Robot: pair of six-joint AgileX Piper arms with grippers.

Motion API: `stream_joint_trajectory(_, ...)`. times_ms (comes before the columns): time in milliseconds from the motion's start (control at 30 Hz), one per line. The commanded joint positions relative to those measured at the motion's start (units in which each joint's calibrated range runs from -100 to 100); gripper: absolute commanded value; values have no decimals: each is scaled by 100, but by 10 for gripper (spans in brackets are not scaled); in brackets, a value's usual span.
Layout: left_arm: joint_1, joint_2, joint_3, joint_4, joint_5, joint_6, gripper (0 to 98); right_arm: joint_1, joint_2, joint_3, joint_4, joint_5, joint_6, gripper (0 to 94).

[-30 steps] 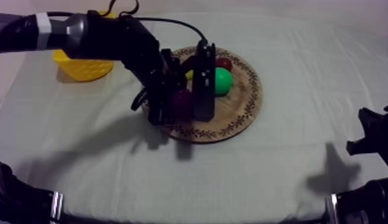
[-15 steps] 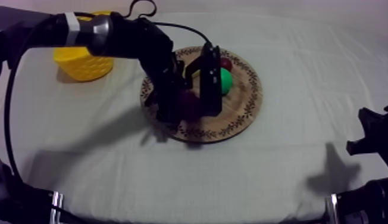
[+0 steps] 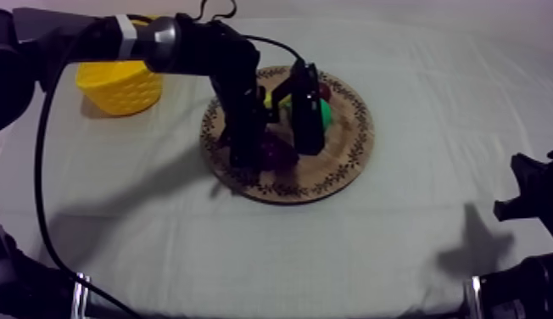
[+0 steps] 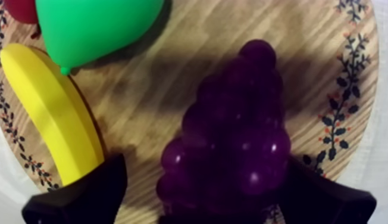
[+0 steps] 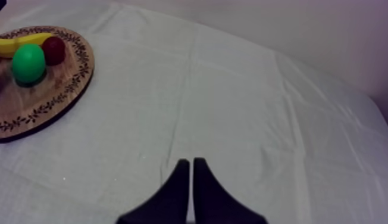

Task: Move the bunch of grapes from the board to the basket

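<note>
While I hold the rig at this moment, I count one board [image 3: 349, 157], one basket [image 3: 119, 89] and four toy fruits: one bunch of grapes [image 3: 280, 153], one banana [image 4: 50, 113], one pear [image 4: 95, 27] and one small red fruit [image 5: 53, 50]. All four fruits lie on the board, which sits mid-table on the cloth [image 3: 373, 246]. The basket stands apart from it, toward the table's far left. My left gripper [image 3: 277, 148] is down over the board with its fingers [image 4: 83, 196] spread wide, one at each side of the grapes. In the left wrist view, the finger on the banana's side stands clear of the bunch with bare wood between them. The other sits right at the bunch's edge, and I cannot tell whether it touches. The gripper has hold of nothing, and the grapes rest flat on the wood near the board's rim. The banana lies just beside them and the pear is beyond, its tip touching or nearly touching the banana. The red fruit is next to the pear on its far side. The rim carries a printed ring of dark leafy sprigs with small reddish dots. My right gripper [image 5: 191, 162] hangs raised above the table's right side, well apart from the board, its two fingers pressed together into a narrow wedge with nothing between them.
</note>
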State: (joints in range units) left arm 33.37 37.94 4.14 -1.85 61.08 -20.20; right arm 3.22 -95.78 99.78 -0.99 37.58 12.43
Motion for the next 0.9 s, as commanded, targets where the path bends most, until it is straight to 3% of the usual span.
stream_joint_trajectory(0,0,43,-54,5,56,1,915,-1,2,-1,-1,0,0,3)
stream_joint_trajectory(267,-16,93,-130,28,140,2,878,-1,2,-1,-1,0,0,3)
stream_joint_trajectory(600,-34,89,-134,34,145,53,663,-1,2,-1,-1,0,0,3)
stream_joint_trajectory(867,-37,2,-55,30,89,96,608,-1,2,-1,-1,0,0,3)
